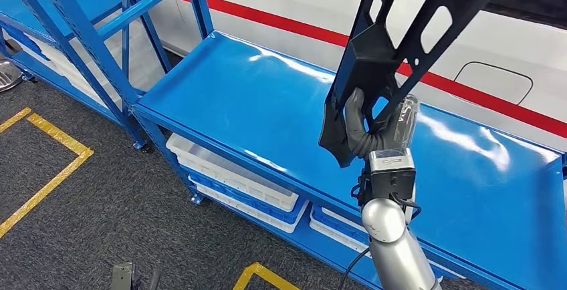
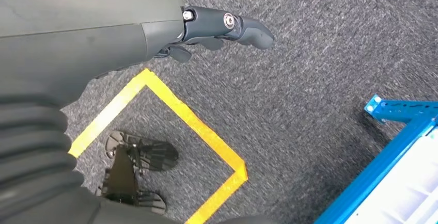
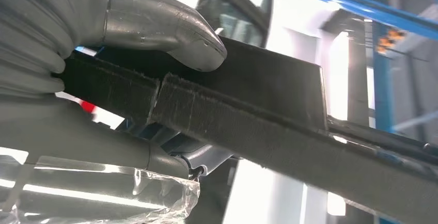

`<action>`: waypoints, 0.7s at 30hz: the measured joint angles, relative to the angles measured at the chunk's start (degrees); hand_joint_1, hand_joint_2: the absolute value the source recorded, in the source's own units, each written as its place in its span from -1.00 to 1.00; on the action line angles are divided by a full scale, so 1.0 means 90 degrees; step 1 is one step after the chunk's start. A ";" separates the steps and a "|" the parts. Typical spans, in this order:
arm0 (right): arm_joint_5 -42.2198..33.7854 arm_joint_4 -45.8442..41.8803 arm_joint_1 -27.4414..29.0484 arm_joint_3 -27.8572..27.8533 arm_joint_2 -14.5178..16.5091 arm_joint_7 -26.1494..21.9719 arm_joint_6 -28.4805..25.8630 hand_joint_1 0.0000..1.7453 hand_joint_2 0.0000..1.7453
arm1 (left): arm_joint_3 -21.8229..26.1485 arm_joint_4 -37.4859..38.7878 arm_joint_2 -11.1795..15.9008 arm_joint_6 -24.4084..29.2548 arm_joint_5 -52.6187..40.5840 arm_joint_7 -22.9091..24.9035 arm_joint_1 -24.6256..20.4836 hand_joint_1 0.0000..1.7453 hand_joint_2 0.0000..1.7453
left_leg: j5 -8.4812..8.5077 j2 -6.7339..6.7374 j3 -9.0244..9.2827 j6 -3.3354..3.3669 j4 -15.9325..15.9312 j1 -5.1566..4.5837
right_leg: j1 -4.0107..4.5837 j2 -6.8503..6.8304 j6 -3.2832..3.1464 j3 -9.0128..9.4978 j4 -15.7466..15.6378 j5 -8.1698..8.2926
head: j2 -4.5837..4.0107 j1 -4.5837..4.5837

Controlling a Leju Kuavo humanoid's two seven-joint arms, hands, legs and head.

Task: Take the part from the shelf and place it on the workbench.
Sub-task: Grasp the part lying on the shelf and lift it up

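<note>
Blue workbench (image 1: 267, 96), grey carpet (image 1: 87, 203); right hand (image 1: 371, 126) grips black part (image 1: 394, 29), left hand (image 2: 217, 28) open.

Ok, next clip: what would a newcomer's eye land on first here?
The long black part, held up by the right hand above the glossy blue workbench. Behind runs a white wall with a red stripe. The left hand hangs over grey carpet marked with yellow tape.

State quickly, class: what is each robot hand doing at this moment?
Left hand: holding nothing, hanging over the carpet; fingers extended, open.
Right hand: closed on the black part, held up above the blue shelf.
</note>
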 joint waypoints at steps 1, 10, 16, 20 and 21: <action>-0.0070 -0.0083 -0.0021 0.0004 -0.0010 -0.0010 0.0040 1.00 1.00 | 0.0001 0.0001 0.0008 -0.0032 0.0012 -0.0016 0.0001 -1.00 1.00 | 0.0000 0.0000 0.0000 0.0000 0.0000 0.0000 | 0.0000 0.0000 0.0000 0.0000 0.0000 0.0000 | 0.0000 0.0000; -0.0233 -0.0418 -0.0098 0.0049 -0.0072 -0.0039 0.0167 1.00 1.00 | 0.0002 0.0002 0.0051 -0.0063 -0.0013 -0.0072 0.0004 -1.00 1.00 | 0.0000 -0.0002 0.0000 0.0001 0.0000 0.0000 | 0.0000 -0.0002 0.0000 0.0001 0.0000 0.0000 | 0.0000 0.0000; -0.0465 -0.0579 -0.0095 0.0128 -0.0127 -0.0065 0.0400 1.00 1.00 | 0.0036 0.0007 0.0054 0.0182 0.0064 -0.0027 0.0028 -1.00 1.00 | 0.0000 -0.0002 -0.0002 0.0001 0.0000 -0.0001 | 0.0000 -0.0002 0.0000 0.0001 0.0000 0.0000 | 0.0000 0.0000; -0.0599 -0.0600 -0.0070 0.0233 -0.0160 -0.0038 0.0504 1.00 1.00 | 0.0055 0.0011 0.0054 0.0242 0.0098 -0.0027 0.0069 -1.00 1.00 | 0.0000 -0.0003 -0.0003 0.0000 0.0000 -0.0001 | 0.0000 -0.0002 0.0000 -0.0001 0.0000 0.0000 | 0.0000 0.0000; -0.0622 -0.0600 -0.0055 0.0262 -0.0166 -0.0027 0.0529 1.00 1.00 | 0.0056 0.0011 0.0054 0.0253 0.0100 -0.0035 0.0077 -1.00 1.00 | 0.0000 -0.0003 -0.0003 0.0000 0.0000 -0.0001 | 0.0000 -0.0003 0.0000 -0.0002 0.0000 0.0000 | 0.0000 0.0000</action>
